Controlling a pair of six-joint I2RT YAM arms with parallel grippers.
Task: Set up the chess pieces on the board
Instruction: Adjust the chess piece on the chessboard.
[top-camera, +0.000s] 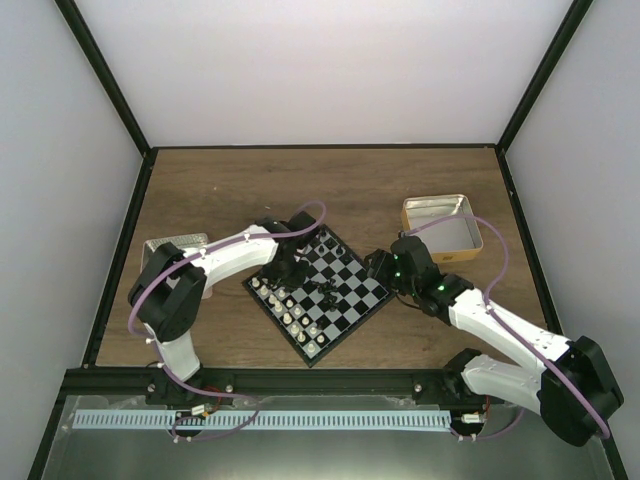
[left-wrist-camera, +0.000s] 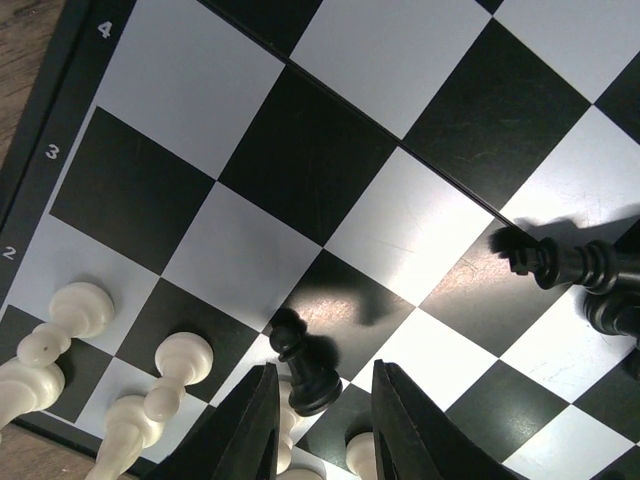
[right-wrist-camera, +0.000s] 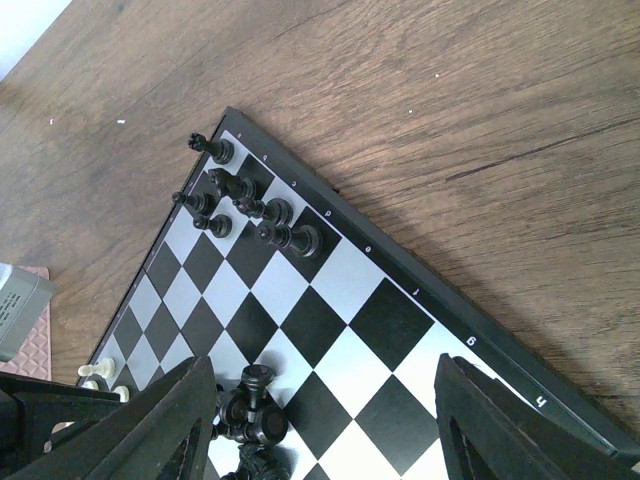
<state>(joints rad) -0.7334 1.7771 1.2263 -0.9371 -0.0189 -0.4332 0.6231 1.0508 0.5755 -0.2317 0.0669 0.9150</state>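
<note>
The board (top-camera: 345, 262) lies as a diamond mid-table. White pieces (top-camera: 285, 305) line its near-left edge. Black pieces (top-camera: 322, 243) stand at the far corner, and a heap of black pieces (top-camera: 328, 290) lies mid-board. My left gripper (top-camera: 293, 265) hangs low over the board's left side. In the left wrist view it (left-wrist-camera: 326, 367) is open, its fingers either side of a black pawn (left-wrist-camera: 305, 370) without touching it, with white pawns (left-wrist-camera: 185, 360) beside. My right gripper (top-camera: 372, 268) is wide open over the board's right edge. In the right wrist view it (right-wrist-camera: 325, 375) is empty, with toppled black pieces (right-wrist-camera: 250, 415) by its left finger.
A tan-rimmed metal tin (top-camera: 443, 228) stands right of the board, behind my right arm. Another metal tray (top-camera: 175, 245) lies at the left beside my left arm, and its pink rim (right-wrist-camera: 25, 345) shows in the right wrist view. A toppled black piece (left-wrist-camera: 560, 265) lies right of the left gripper.
</note>
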